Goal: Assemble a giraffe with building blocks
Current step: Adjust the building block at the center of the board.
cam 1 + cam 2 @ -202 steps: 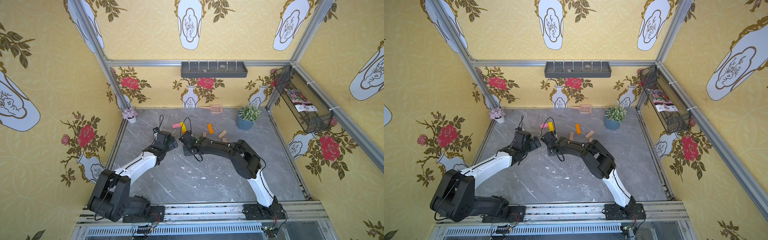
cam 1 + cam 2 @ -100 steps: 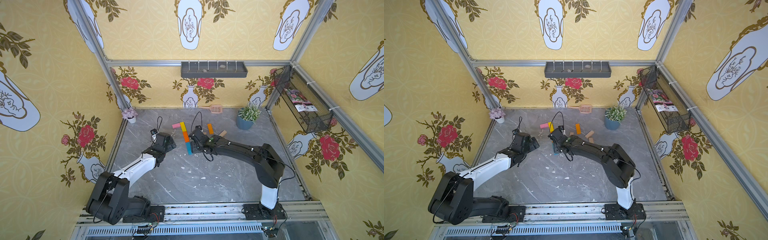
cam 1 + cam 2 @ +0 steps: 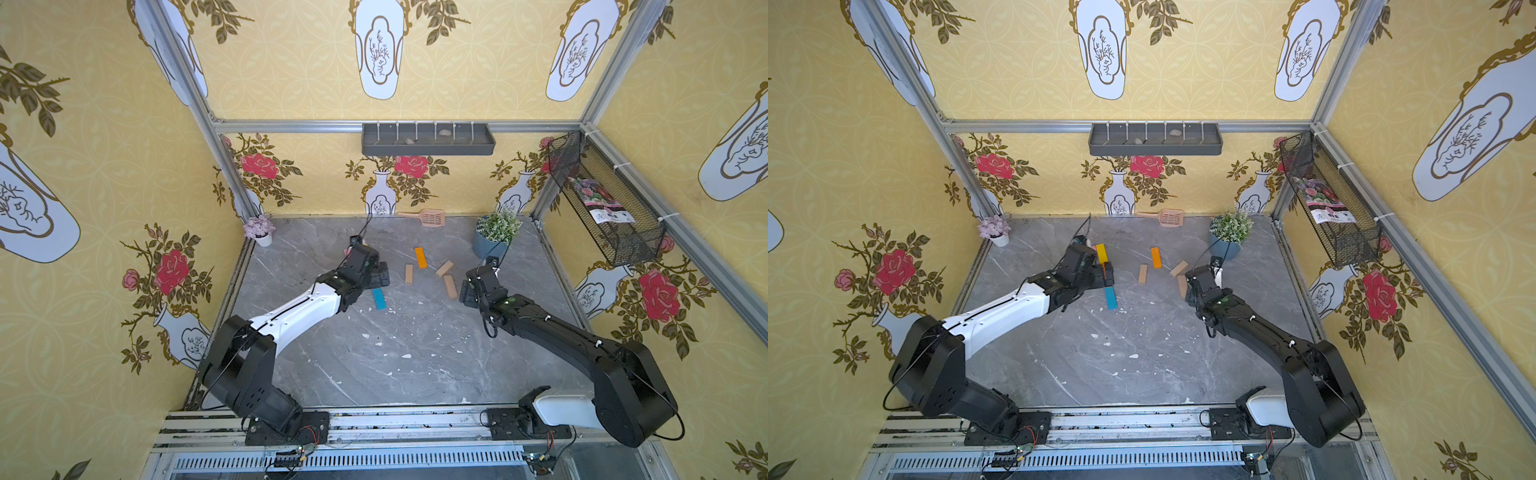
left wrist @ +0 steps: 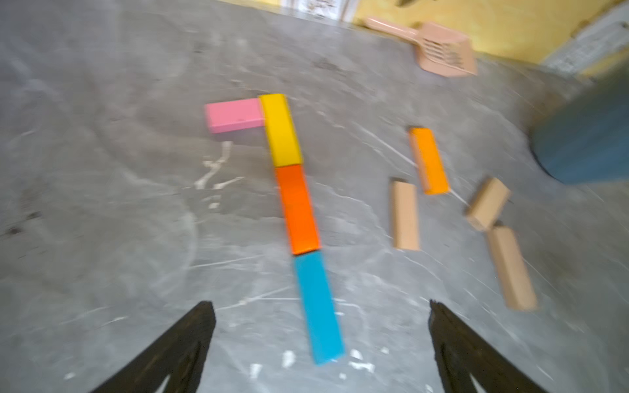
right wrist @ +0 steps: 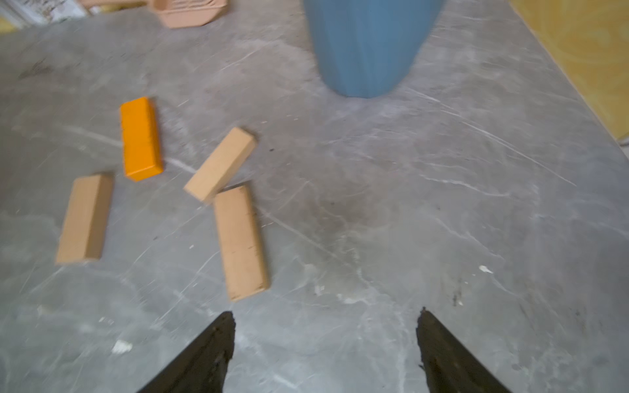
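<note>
The giraffe stands as one row in the left wrist view: a pink block [image 4: 235, 115] lies sideways against a yellow block [image 4: 280, 129], then an orange block [image 4: 299, 209] and a blue block [image 4: 318, 306] end to end. My left gripper [image 4: 320, 304] hangs open above the blue block's near end [image 3: 378, 298], holding nothing. It hides most of the row in the top left view. Loose blocks lie to the right: an orange one [image 5: 140, 137] and three tan ones [image 5: 85, 217] [image 5: 220, 164] [image 5: 241, 241]. My right gripper [image 5: 325, 314] is open and empty, just right of the nearest tan block [image 3: 450, 286].
A peach slotted scoop [image 3: 428, 217] lies by the back wall. A blue pot with a green plant [image 3: 494, 232] stands at the back right, close behind the loose blocks. A small white flower pot [image 3: 259, 230] sits in the back left corner.
My right gripper opened wider and swung right, away from the coloured row, to the tan blocks, leaving the blue block lying at the row's end. My left gripper moved right over the row.
</note>
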Robot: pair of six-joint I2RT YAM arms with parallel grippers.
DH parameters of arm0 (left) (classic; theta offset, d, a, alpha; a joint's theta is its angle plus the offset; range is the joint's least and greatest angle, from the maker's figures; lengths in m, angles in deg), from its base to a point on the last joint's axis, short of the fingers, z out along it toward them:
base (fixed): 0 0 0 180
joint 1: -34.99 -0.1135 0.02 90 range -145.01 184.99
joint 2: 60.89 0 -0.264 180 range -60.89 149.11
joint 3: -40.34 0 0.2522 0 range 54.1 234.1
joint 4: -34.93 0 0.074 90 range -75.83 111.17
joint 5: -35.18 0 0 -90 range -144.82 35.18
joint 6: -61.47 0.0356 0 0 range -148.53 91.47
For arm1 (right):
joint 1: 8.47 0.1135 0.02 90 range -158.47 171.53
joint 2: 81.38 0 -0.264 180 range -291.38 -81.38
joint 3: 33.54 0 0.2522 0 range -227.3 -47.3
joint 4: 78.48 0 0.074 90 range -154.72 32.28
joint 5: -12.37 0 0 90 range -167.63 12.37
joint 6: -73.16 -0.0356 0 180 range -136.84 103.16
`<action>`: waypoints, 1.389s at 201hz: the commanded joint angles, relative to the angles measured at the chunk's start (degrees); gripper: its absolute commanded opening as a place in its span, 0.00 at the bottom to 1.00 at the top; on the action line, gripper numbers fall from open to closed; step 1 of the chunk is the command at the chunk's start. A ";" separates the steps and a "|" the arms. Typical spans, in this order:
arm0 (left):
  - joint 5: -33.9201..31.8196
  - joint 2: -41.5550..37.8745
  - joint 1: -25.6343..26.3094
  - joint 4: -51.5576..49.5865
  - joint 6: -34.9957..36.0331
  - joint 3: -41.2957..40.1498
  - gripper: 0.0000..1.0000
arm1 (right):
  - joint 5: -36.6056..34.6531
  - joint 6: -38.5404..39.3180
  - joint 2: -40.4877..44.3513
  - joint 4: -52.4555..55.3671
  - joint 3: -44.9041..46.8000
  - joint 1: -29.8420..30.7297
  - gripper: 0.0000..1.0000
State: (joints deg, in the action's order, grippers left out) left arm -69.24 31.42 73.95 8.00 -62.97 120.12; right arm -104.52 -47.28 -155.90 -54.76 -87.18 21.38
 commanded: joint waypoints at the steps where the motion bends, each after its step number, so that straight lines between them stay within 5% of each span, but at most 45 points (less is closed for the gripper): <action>1: 3.72 8.06 4.44 -8.71 1.96 9.50 0.98 | -2.76 -5.48 1.55 -4.58 3.31 -2.80 0.83; 32: 5.83 21.99 9.30 -16.24 2.17 24.90 0.96 | -9.18 -13.15 4.09 -1.49 7.16 -4.90 1.00; 92: 6.50 39.82 12.80 -25.46 -6.26 48.18 0.99 | -12.76 -16.86 15.53 -5.88 15.30 -5.30 0.98; 141: 6.02 50.96 13.51 -34.35 -9.10 63.61 0.97 | -11.92 -16.79 11.88 -5.67 13.80 -5.59 0.98; 199: 7.11 54.95 13.51 -39.25 -4.13 67.66 0.88 | -9.81 -16.59 9.30 -6.04 12.50 -5.67 0.97; 279: 10.24 57.37 13.75 -37.95 -4.80 71.40 0.94 | -7.61 -15.24 9.66 -8.06 13.15 -5.68 0.98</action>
State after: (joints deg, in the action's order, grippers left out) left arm -60.74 87.27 87.67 -30.29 -67.95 189.88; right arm -113.09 -63.28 -145.83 -60.55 -74.04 15.76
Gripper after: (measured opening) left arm 0.937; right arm 0.976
